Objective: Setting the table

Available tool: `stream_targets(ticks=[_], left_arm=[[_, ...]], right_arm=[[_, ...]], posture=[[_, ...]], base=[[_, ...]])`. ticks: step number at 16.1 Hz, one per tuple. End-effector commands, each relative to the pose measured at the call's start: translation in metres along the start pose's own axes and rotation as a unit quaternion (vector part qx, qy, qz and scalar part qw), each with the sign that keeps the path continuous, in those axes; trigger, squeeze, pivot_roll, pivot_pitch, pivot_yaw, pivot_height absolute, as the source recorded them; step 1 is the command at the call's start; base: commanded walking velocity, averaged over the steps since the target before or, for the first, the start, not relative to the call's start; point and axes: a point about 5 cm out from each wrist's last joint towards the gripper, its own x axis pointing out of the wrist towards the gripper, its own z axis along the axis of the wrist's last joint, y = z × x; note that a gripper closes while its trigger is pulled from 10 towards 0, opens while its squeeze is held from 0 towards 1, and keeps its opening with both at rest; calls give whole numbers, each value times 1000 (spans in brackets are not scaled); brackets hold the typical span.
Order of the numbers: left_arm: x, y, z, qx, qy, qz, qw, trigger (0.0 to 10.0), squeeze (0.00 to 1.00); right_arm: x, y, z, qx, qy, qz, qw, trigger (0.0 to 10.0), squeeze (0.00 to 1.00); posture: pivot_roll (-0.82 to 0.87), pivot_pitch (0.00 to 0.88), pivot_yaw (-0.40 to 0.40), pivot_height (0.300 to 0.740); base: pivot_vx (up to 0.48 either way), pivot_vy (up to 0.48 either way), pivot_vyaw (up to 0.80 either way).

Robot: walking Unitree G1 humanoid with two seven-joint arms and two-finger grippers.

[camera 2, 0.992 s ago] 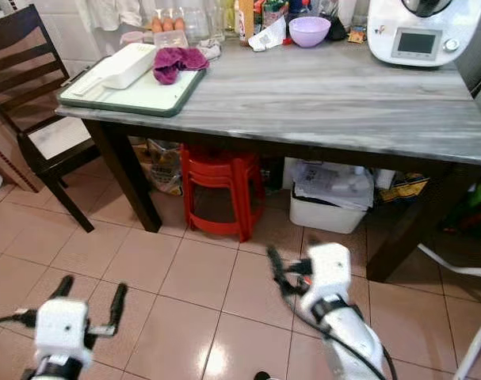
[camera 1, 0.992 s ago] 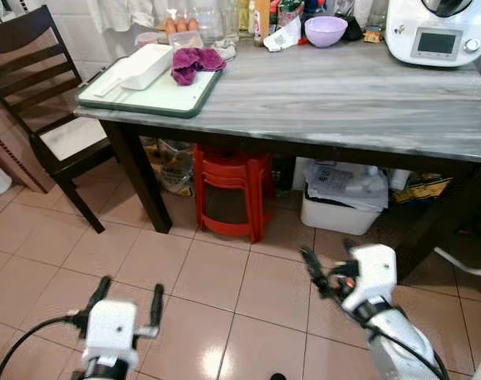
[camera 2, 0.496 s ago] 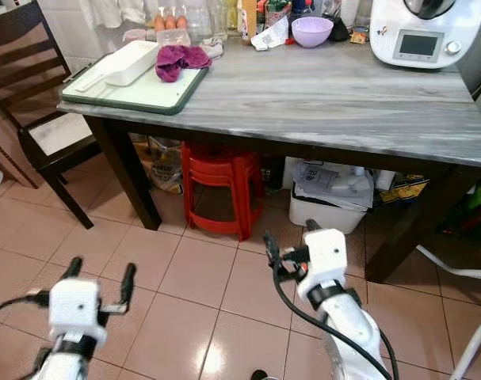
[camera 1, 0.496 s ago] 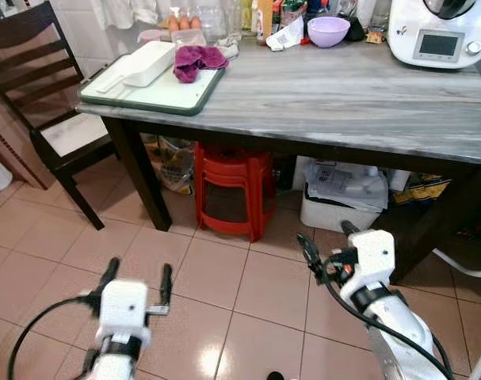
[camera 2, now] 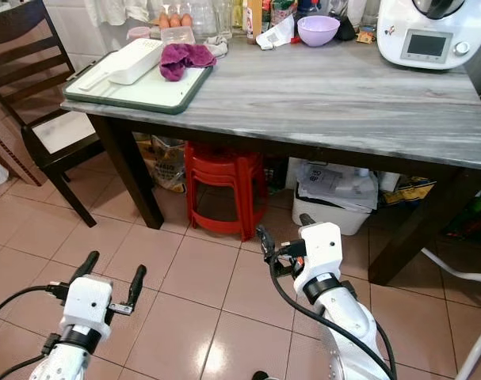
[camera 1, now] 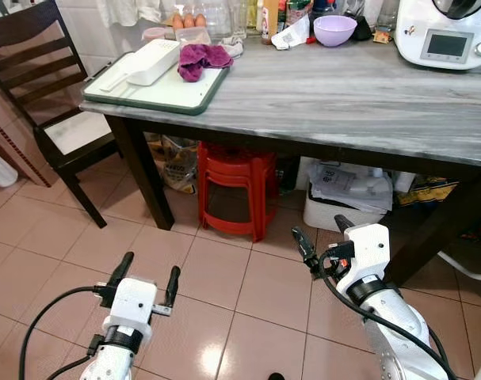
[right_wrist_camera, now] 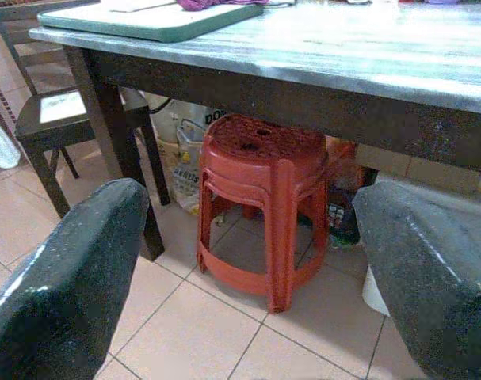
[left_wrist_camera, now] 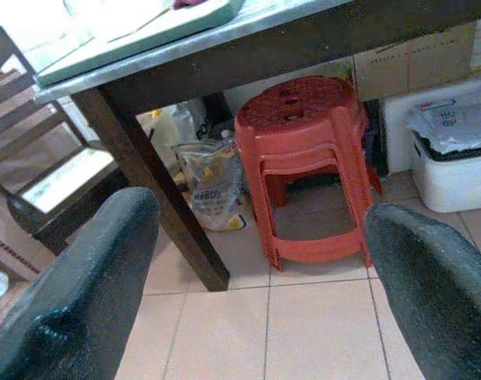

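Note:
A grey marble table (camera 1: 343,95) stands ahead. At its left end lies a green tray (camera 1: 177,93) carrying a white oblong box (camera 1: 153,62) and a crumpled purple cloth (camera 1: 202,58). A lilac bowl (camera 1: 335,29) sits at the back among jars and eggs. My left gripper (camera 1: 150,267) is held open at about table-top height, short of the table's left leg. My right gripper (camera 1: 319,228) is open too, just above table-top height in front of the table, pointing toward it. Neither holds anything.
A stack of red plastic stools (camera 1: 234,190) and a white bin (camera 1: 347,202) full of papers sit under the table. A dark wooden chair (camera 1: 50,103) stands at the left end. A white kitchen appliance (camera 1: 450,36) occupies the back right corner.
Both grippers have come forward a little toward the table, and the right one has come up. The camera has shifted slightly. Nothing on the table has moved.

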Motion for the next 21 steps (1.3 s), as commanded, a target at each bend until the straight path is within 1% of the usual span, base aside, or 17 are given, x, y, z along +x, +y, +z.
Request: stream_targets(ticks=[1, 3, 4, 8, 10, 15, 18, 21], left_arm=[[-1, 3, -5, -1, 5, 4, 1000, 10000, 0], [1, 1, -12, -12, 13, 0, 1000, 10000, 0], [1, 3, -15, -11, 13, 1, 1000, 10000, 0], [3, 5, -25, -9, 19, -12, 1000, 10000, 0], [4, 3, -29, -9, 20, -17, 1000, 10000, 0], [6, 2, -32, -10, 18, -25, 999, 10000, 0], [2, 6, -38, -15, 27, -16, 999, 10000, 0], [2, 8, -41, -15, 28, -17, 999, 10000, 0]], right_arm=[[-1, 1, -3, 5, 7, 0, 1000, 10000, 0], [-1, 1, -4, 2, 7, -3, 1000, 10000, 0], [-1, 2, -4, 1, 8, -5, 1000, 10000, 0], [0, 1, -5, 4, 10, -10, 1000, 10000, 0], [-1, 2, -5, 4, 9, -12, 1000, 10000, 0], [-3, 3, -7, 1, 11, -18, 1000, 10000, 0], [-5, 1, -7, -1, 10, -27, 1000, 10000, 0], [-3, 2, -7, 0, 9, -26, 1000, 10000, 0]], posture=[[-109, 80, 37, 740], [-114, 79, 44, 740], [-114, 79, 45, 740], [-116, 80, 55, 740], [-118, 78, 59, 740], [-123, 84, 66, 740], [-127, 87, 75, 740], [-122, 88, 73, 740]], base=[[0, 0, 0], [0, 0, 0], [0, 0, 0], [0, 0, -672], [0, 0, 0], [0, -327, 0], [0, -414, 0], [0, -412, 0]])
